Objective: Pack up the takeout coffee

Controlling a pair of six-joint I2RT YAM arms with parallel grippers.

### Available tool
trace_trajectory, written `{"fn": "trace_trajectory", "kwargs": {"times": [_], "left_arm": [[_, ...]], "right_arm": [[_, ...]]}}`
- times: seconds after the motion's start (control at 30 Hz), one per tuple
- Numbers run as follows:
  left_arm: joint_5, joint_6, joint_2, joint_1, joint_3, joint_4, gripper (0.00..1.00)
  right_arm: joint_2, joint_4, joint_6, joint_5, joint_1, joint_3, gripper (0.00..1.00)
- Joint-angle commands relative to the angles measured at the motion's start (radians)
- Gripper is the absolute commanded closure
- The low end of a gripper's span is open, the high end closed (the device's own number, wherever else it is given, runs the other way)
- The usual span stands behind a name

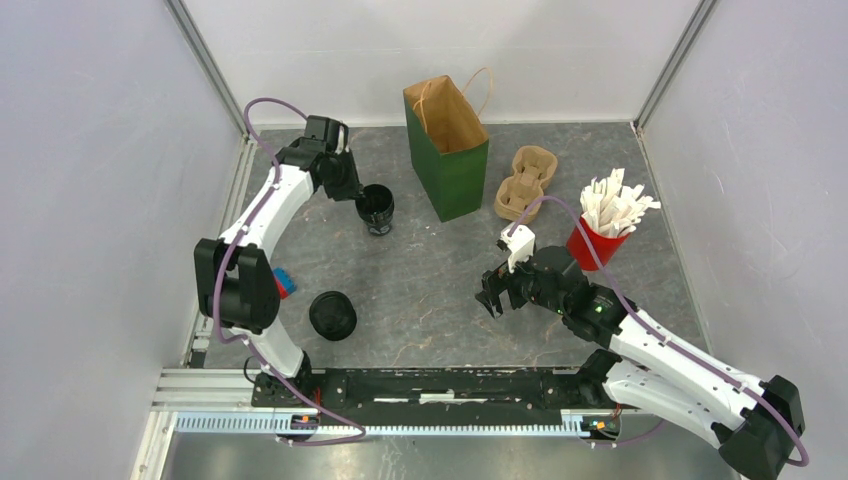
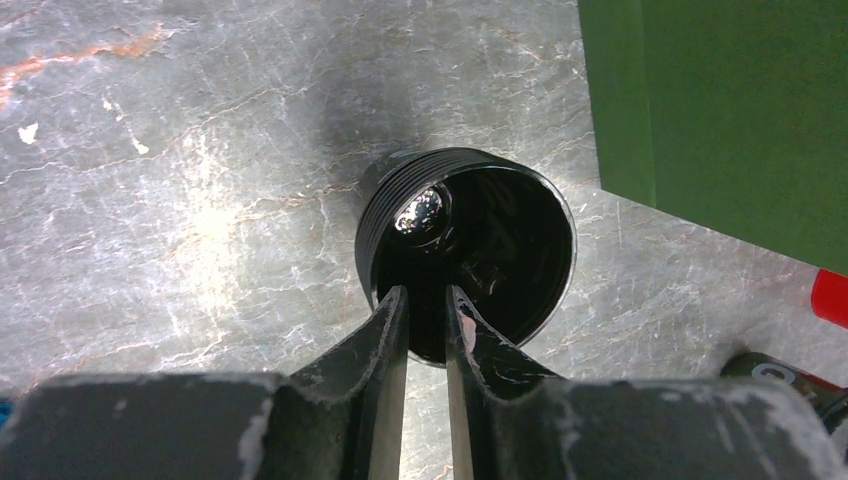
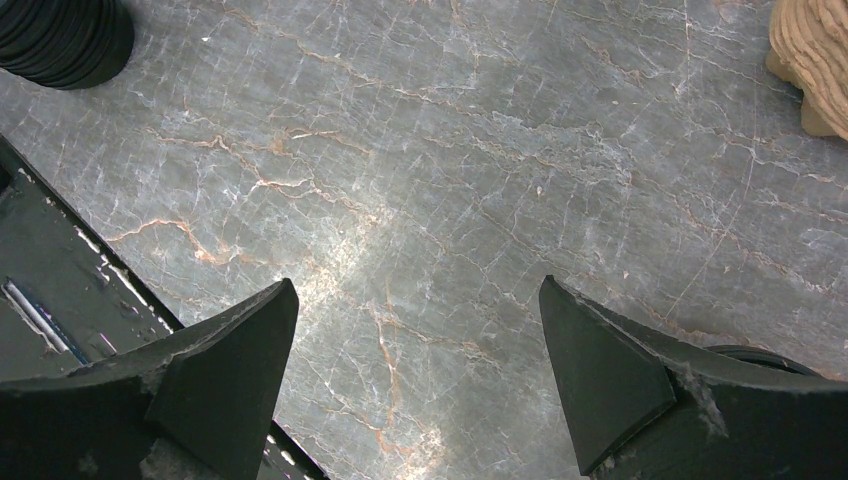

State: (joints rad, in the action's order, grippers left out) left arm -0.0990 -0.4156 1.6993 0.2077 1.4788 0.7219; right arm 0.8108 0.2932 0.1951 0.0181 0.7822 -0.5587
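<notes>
- While the left gripper [image 2: 427,297] is hovering empty at the near rim of the stack of black disposable cups [image 2: 500,215], its two fingers [image 2: 385,340] are standing almost closed, leaving only a thin slit between them. Both fingertips are side by side over the near rim, with no cup wall between them.
- The stack is sitting just ahead of the fingertips with its open mouth facing the wrist camera. It is resting on the grey marbled tabletop [image 2: 200,200].
- The tall green paper bag [image 2: 720,110] is standing beyond and to the right of those fingers, near the cups. It is probably where a cup is going.
- The right gripper [image 3: 420,330] is holding its fingers spread wide over bare tabletop with nothing between them, seemingly keeping itself free for another pick.
- A stack of black lids is sitting ahead and to the left of the right fingers, well apart from them. The tan moulded-pulp carrier [image 3: 815,60] is sitting ahead and to their right.
</notes>
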Motion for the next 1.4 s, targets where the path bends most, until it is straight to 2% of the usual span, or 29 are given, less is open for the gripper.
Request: {"fn": "trace_trajectory", "kwargs": {"times": [0.0, 0.2, 0.83, 1.37], "left_arm": [[0.056, 0.081, 0.0, -0.007, 0.06, 0.037, 0.73], [0.096, 0.093, 0.014, -0.007, 0.063, 0.071, 0.73], [0.07, 0.104, 0.059, -0.007, 0.081, 0.071, 0.79], [0.073, 0.115, 0.074, -0.007, 0.098, 0.083, 0.81]], "right_arm": [[-0.006, -0.028, -0.006, -0.012, -0.003, -0.006, 0.02], [0.004, -0.034, -0.005, -0.009, -0.003, -0.006, 0.02], [0.011, -0.035, -0.008, -0.012, -0.003, -0.001, 0.02], [0.026, -0.039, -0.012, -0.012, -0.003, 0.0, 0.02]]}}
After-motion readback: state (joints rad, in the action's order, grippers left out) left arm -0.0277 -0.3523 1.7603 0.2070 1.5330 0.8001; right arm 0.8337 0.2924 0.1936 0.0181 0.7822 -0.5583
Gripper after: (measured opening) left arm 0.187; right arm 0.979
